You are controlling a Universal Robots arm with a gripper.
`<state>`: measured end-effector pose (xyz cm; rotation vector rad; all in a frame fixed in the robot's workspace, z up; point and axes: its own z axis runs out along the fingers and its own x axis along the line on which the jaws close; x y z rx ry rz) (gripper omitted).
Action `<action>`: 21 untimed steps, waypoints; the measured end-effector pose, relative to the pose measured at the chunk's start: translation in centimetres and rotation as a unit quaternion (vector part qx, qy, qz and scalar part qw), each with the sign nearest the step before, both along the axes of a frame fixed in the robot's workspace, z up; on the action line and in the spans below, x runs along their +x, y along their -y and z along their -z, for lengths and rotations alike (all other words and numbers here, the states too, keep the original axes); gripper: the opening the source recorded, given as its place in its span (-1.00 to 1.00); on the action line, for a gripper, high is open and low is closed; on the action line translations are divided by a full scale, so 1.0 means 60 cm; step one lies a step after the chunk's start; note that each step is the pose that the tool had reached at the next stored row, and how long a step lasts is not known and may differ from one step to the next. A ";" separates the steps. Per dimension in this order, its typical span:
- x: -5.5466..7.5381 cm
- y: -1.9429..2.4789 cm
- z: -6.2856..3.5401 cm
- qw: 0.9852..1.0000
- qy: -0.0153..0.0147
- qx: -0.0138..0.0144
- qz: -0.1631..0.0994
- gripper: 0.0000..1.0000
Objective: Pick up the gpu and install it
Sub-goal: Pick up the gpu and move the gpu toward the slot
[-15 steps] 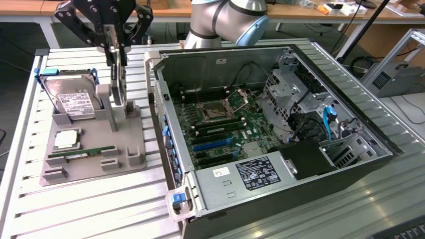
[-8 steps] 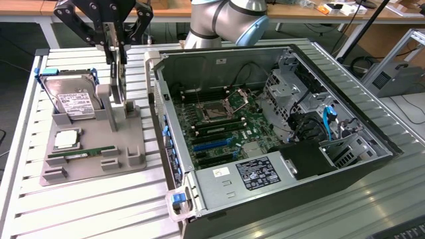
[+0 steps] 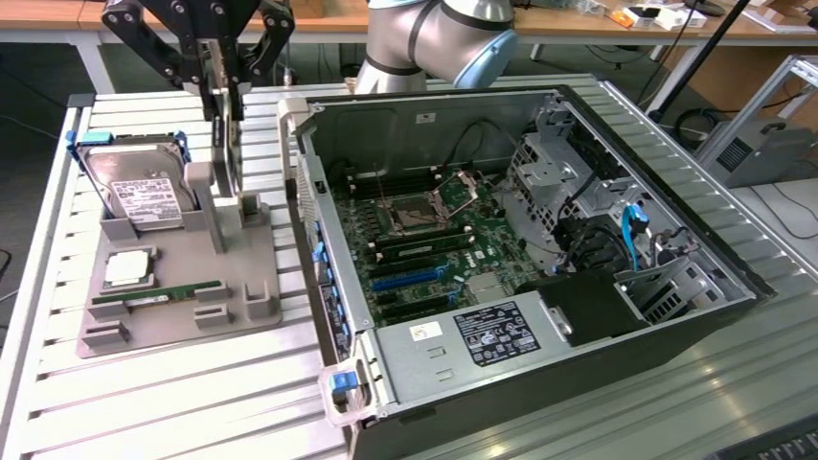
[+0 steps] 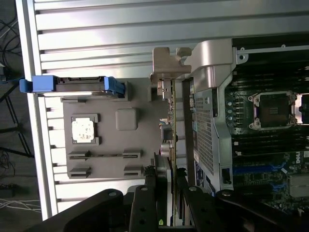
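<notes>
Gripper [image 3: 225,96]: clamps the gpu [image 3: 232,158] by its upper edge, card upright with its lower end in the air above the grey holder [image 3: 167,321] on the table [image 3: 153,402], on the exterior view's left of the open case [image 3: 422,115]. Seems lifted clear of the holder; calls for a carry to the case.

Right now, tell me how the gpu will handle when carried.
Probably stiff and fairly light: the gpu is a thin flat board. It is likely apt to tip if knocked, since it hangs from the gripper by its upper edge.
</notes>
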<state>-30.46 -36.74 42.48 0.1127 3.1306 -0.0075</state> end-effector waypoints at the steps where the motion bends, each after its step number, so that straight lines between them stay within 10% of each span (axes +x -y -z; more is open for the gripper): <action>1: 0.000 0.0000 -0.001 1.000 0.000 0.000 0.000 -0.47; 21: 0.000 0.0000 -0.018 1.000 0.000 0.000 0.000 -0.47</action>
